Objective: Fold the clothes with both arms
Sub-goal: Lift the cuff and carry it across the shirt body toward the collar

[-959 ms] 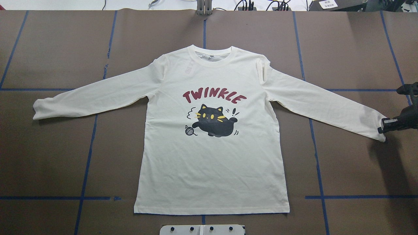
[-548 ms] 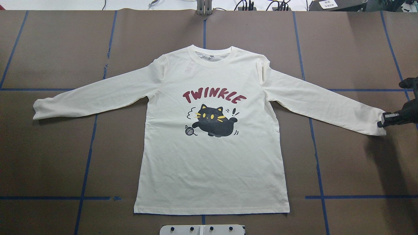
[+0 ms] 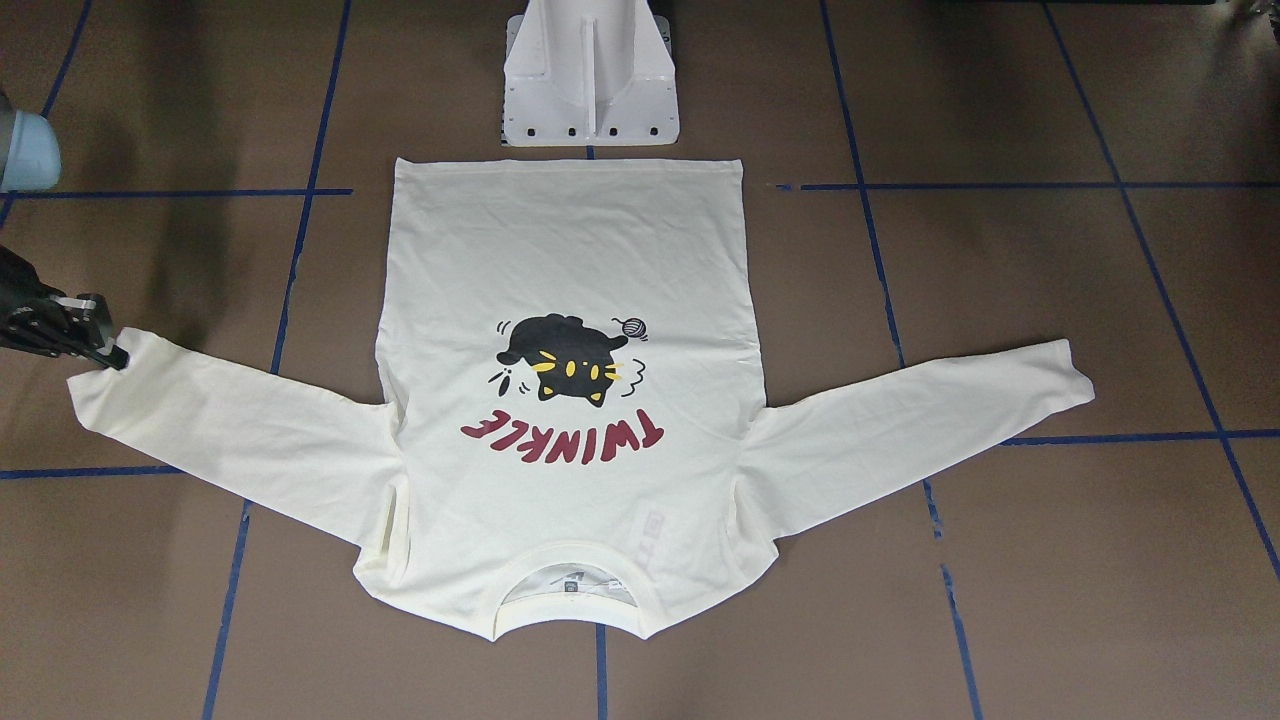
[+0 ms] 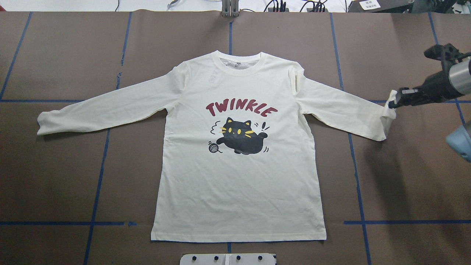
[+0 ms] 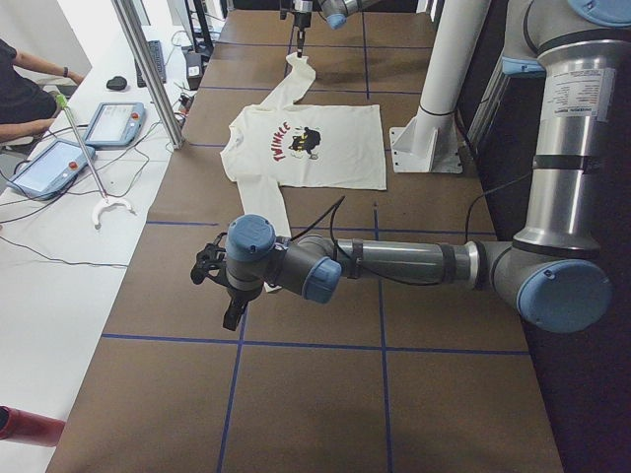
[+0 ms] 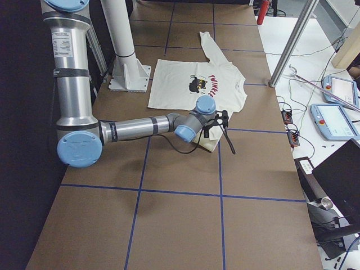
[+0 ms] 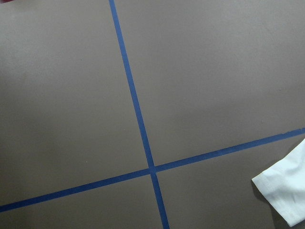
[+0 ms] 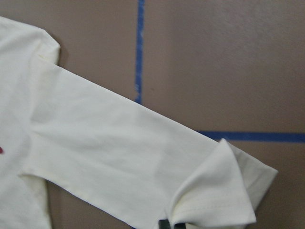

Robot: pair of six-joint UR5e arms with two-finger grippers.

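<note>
From the front-facing camera, the cream T-shirt point(image 3: 570, 250) lies flat and print-up on the brown desk point(image 3: 1050, 330). Its hem is just beside the white pedestal base point(image 3: 590, 90) and both sleeves are spread wide. At the left edge of this view the right hand point(image 3: 112, 355) is closed on one cuff. From overhead, the T-shirt point(image 4: 239, 184) sits mid-desk across the blue tape lines point(image 4: 97, 184). The right hand point(image 4: 392, 104) pinches the right-side cuff point(image 4: 387, 114), which is held up off the desk and curled back over the sleeve end. The left-end camera shows the left arm point(image 5: 394, 261) stretched low over bare desk, near the free sleeve's end. The left hand point(image 5: 229, 313) points down, and I cannot tell whether it is open or closed. From the right end, the right arm point(image 6: 140, 128) reaches to the near sleeve; the cuff seems to hang from the hand, though the wrist hides the fingers. The left wrist camera sees crossed tape lines and a cuff point(image 7: 286, 195) lying at the lower right corner. The right wrist camera looks along the held sleeve point(image 8: 119, 152), whose cuff is folded upward at the bottom edge.
</note>
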